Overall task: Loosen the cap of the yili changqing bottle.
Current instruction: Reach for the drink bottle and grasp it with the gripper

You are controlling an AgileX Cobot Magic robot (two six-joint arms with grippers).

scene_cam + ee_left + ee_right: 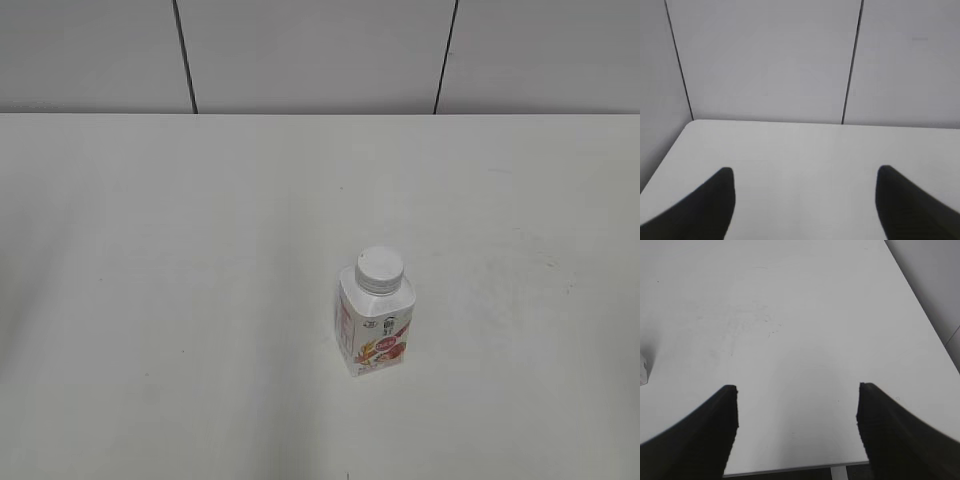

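Note:
The yili changqing bottle point(374, 325) stands upright on the white table point(200, 300), right of centre and toward the front. It is small, squarish and white with a red, pink and orange fruit label. Its ribbed white cap point(380, 268) sits on the neck. A sliver of the bottle shows at the left edge of the right wrist view point(643, 371). My left gripper point(805, 172) is open and empty over bare table, and the bottle is out of its view. My right gripper point(797, 387) is open and empty, to the right of the bottle. Neither arm shows in the exterior view.
A grey panelled wall point(320, 55) with dark seams runs behind the table's far edge. The table's right edge point(920, 315) and front edge point(790, 469) show in the right wrist view. The table's far left corner point(690, 124) shows in the left wrist view.

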